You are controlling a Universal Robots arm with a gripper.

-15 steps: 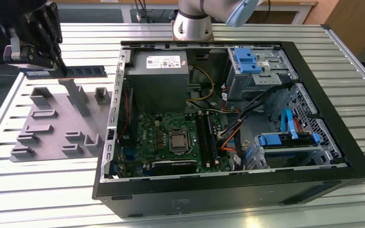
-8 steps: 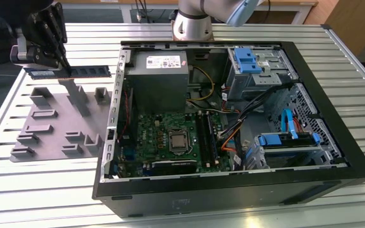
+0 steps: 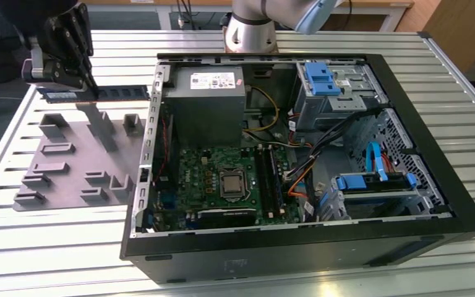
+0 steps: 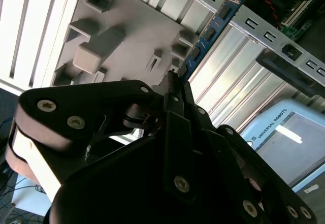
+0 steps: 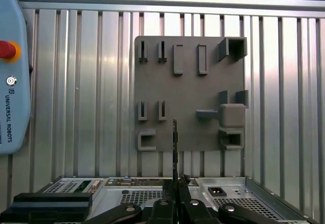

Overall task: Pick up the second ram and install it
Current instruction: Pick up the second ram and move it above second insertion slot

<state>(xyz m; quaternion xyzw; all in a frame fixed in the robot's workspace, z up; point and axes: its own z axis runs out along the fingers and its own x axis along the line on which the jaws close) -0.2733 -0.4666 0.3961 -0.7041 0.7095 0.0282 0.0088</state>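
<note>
In the exterior view the end effector [image 3: 78,86] hangs above the grey holder plate [image 3: 77,164], clenched on the second ram [image 3: 122,93].

In the exterior view, my slatted table [image 3: 47,242] carries a grey holder tray [image 3: 77,162], open computer case [image 3: 303,250] at its three o'clock.

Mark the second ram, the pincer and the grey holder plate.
second ram [image 4: 208,33], second wrist view, middle of the board
pincer [image 4: 175,86], second wrist view, between its fingertips on the ram
grey holder plate [image 5: 188,89], first wrist view, bare centre
</note>
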